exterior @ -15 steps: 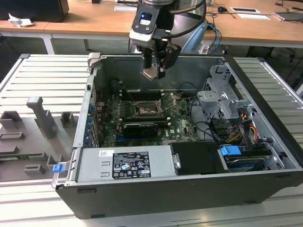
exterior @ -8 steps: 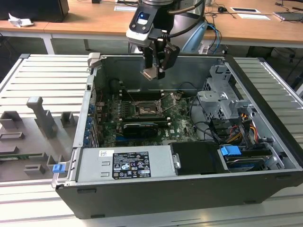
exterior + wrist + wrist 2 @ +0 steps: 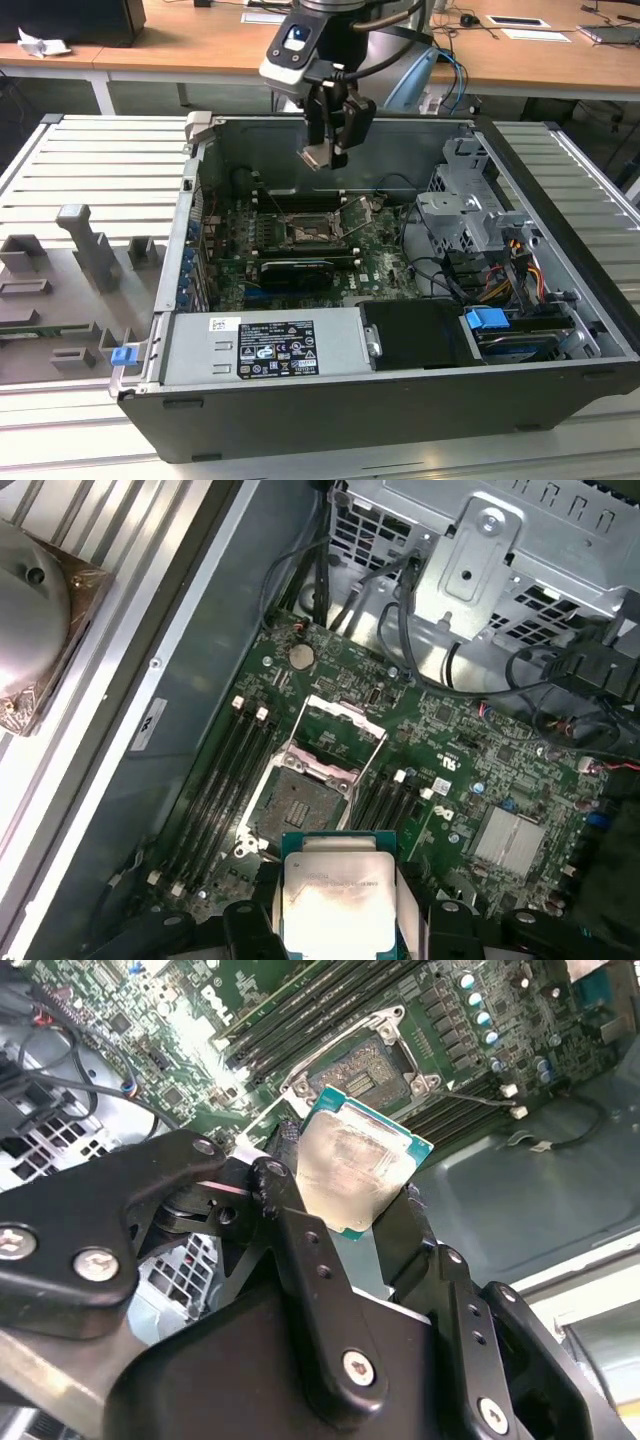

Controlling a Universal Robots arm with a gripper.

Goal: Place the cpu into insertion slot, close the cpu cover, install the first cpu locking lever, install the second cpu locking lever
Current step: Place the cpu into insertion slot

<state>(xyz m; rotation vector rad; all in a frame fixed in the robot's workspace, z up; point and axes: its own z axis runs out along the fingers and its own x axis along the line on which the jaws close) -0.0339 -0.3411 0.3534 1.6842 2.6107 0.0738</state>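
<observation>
The cpu sits clamped by two opposite edges between the jaws of the gripper, in the air over the open computer case and well clear of the motherboard. Near the board's middle, the insertion slot lies bare between the memory slots, its cpu cover swung open.
</observation>
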